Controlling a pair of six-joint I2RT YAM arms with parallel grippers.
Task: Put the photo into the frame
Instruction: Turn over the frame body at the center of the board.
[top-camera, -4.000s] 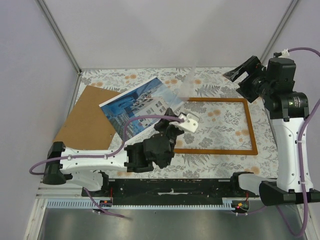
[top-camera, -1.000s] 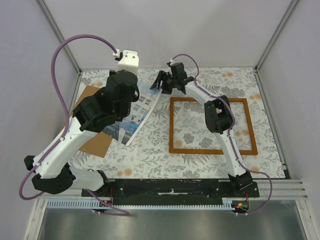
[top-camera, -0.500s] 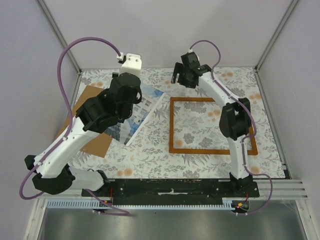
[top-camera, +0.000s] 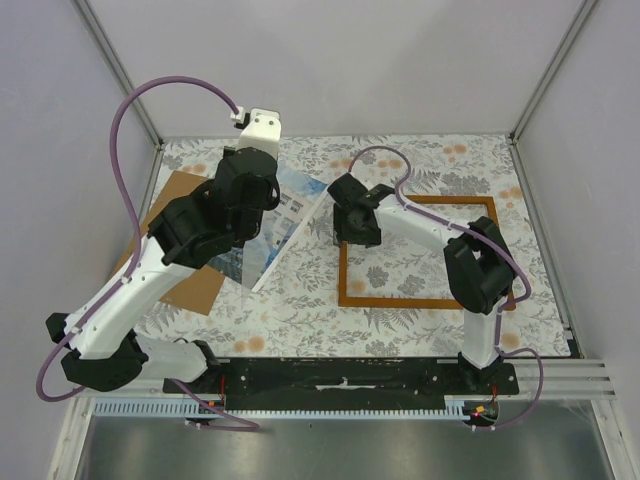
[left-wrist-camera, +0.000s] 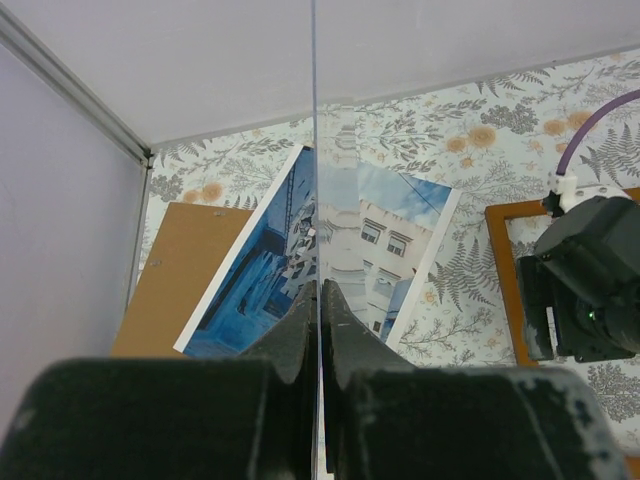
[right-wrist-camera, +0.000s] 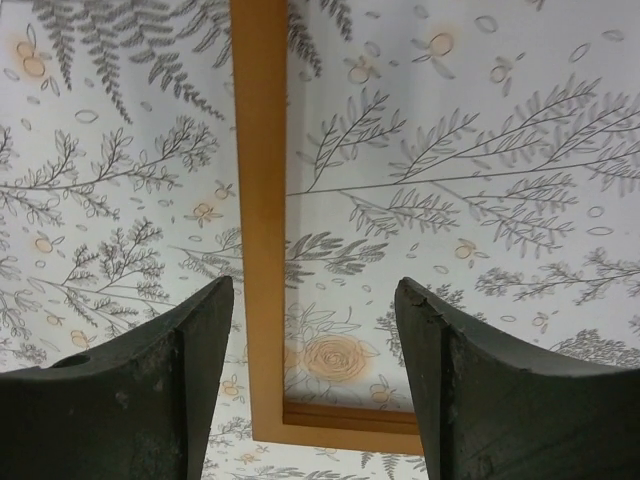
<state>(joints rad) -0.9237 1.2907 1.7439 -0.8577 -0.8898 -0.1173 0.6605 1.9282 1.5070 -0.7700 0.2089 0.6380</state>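
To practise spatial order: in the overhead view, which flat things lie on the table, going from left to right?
Plain brown rectangular cardboard backing board → blue-and-white paper photo print → thin orange-brown wooden picture frame.

Bright even light w/ soft shadows; left pincer (left-wrist-camera: 318, 292) blurry.

The thin orange-brown wooden frame (top-camera: 400, 301) lies on the tabletop's (top-camera: 430, 155) right half. Left of it lies the paper photo (top-camera: 283, 222), partly on the flat brown backing board (top-camera: 195, 287) at the left edge.
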